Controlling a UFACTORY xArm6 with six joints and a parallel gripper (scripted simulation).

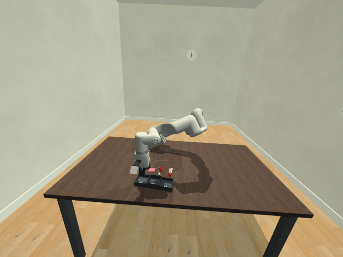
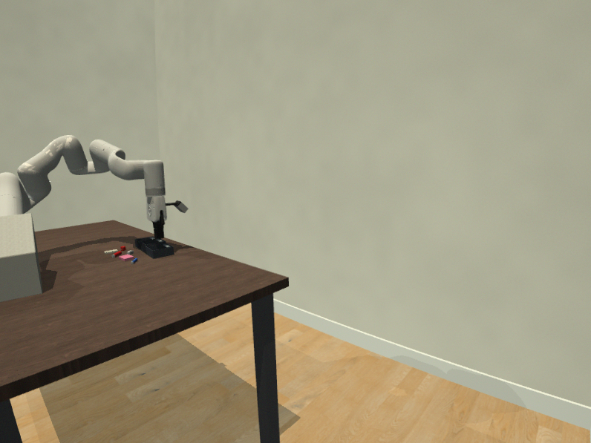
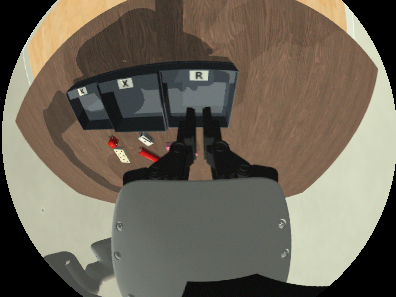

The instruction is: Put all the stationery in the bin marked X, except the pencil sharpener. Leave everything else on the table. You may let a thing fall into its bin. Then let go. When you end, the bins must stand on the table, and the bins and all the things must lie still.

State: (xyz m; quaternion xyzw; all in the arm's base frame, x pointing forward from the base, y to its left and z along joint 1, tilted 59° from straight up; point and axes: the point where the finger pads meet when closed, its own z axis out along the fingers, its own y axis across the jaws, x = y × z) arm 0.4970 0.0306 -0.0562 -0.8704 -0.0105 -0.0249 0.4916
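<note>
A dark tray of three bins (image 1: 154, 182) stands on the table; in the wrist view the middle one is marked X (image 3: 126, 103) and the one under my fingers R (image 3: 198, 96). My gripper (image 1: 141, 171) hangs over the back edge of the R bin, fingers slightly open with nothing between them. Behind the bins lie a pink eraser (image 1: 151, 169), a red stick (image 1: 161, 169), a small white and black piece (image 1: 158, 173), a white spotted block (image 1: 170, 169) and a small red piece (image 1: 169, 174). A small blue thing (image 2: 134, 260) lies by the eraser (image 2: 125, 257).
The arm's base block (image 2: 17, 257) stands at the far side of the table. The bins look empty in the wrist view. The small things lie close together just behind the bins.
</note>
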